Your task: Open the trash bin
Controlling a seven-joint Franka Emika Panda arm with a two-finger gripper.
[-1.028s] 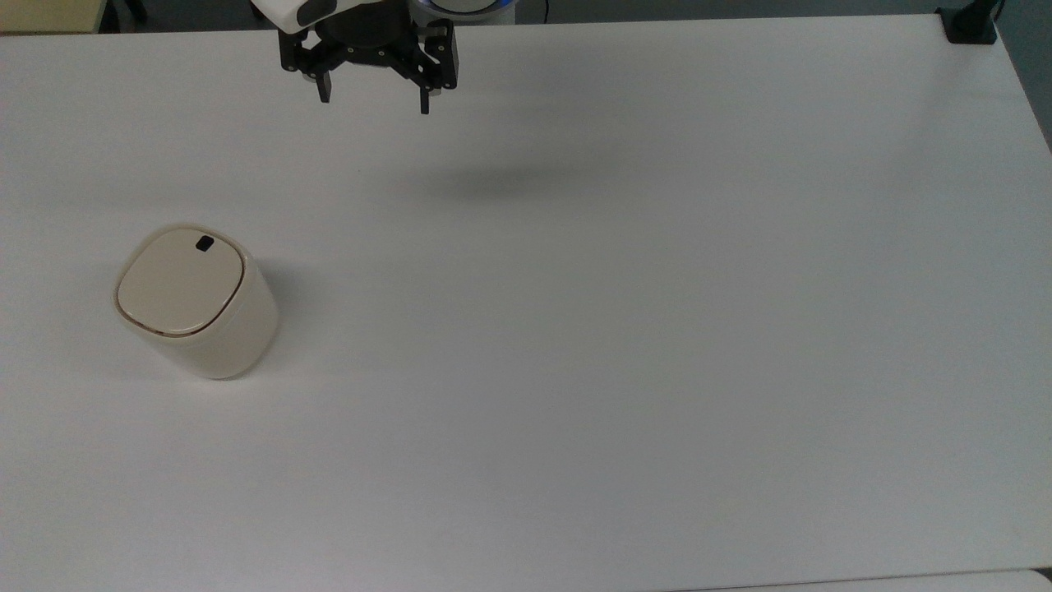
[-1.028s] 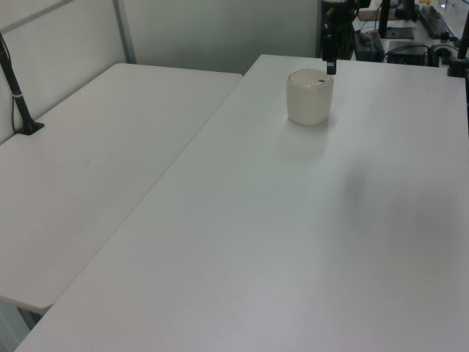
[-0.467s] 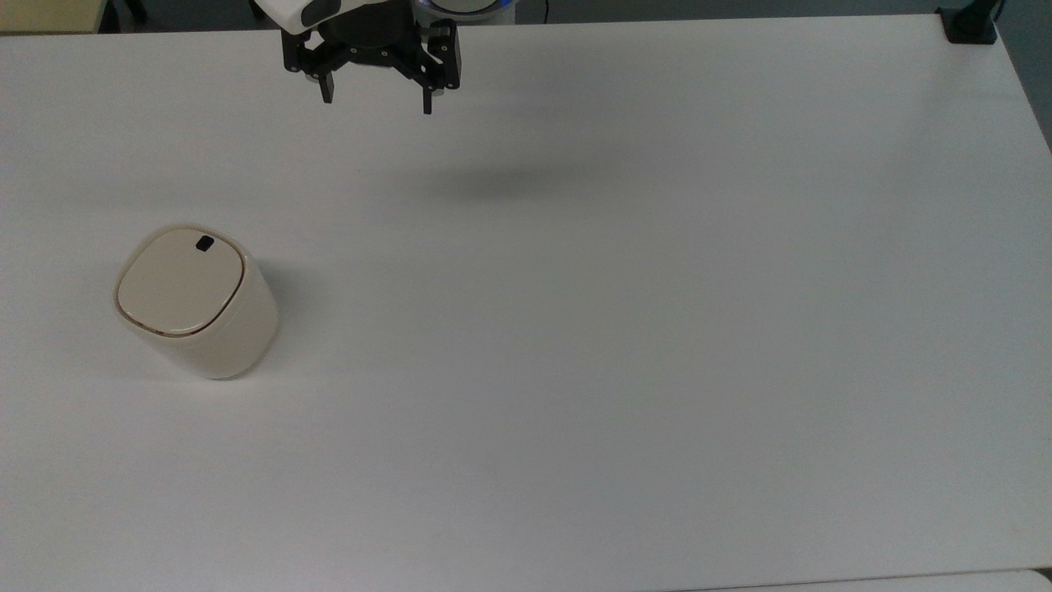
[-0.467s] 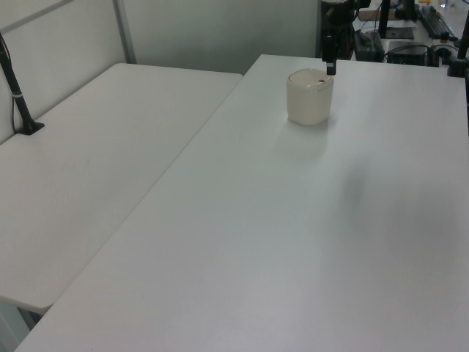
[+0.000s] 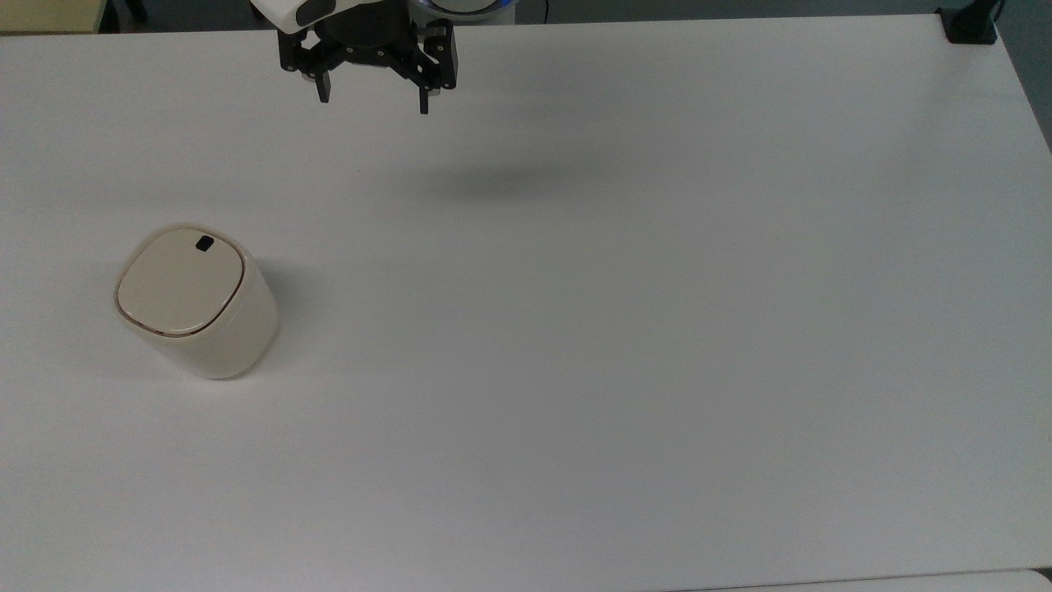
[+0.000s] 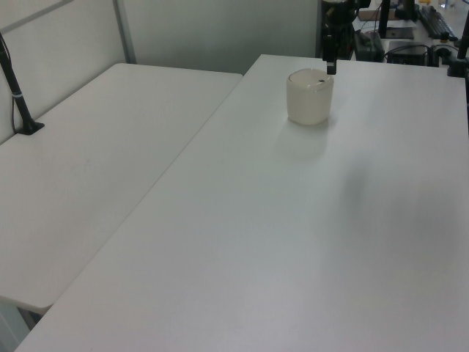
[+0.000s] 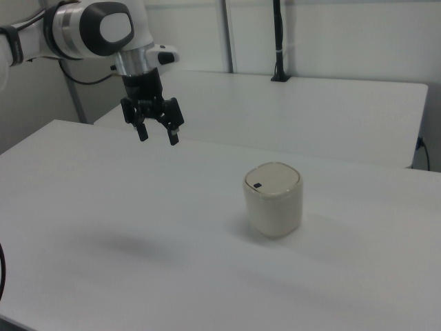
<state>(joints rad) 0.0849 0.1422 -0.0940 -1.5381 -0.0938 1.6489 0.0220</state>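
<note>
- A white Panda arm (image 7: 89,31) reaches in from the right view's left, its wrist bent so the black gripper (image 7: 158,134) points straight down, hanging in the air above the white table (image 5: 625,329) with nothing touching it.
- The jaws stand released, the two black fingers (image 5: 323,90) spread well apart with only open air between them; in the top view the gripper (image 5: 373,103) hangs near the table's upper edge, a soft shadow on the tabletop below and to the top view's right of it.
- The trash bin (image 5: 196,302) stands upright on the table, well apart from the jaws: below and to the top view's left of them, and to the right view's right and lower, where the trash bin (image 7: 273,198) sits nearer the camera's side.
- In the left view the trash bin (image 6: 309,96) stands far up the table.
- The bin is smooth cream plastic, a rounded square in outline; its flat lid (image 5: 181,282) lies shut, edged by a thin brown line, with a small black latch (image 5: 203,242) on the side nearest the jaws.
- The tabletop is plain, matte white.
</note>
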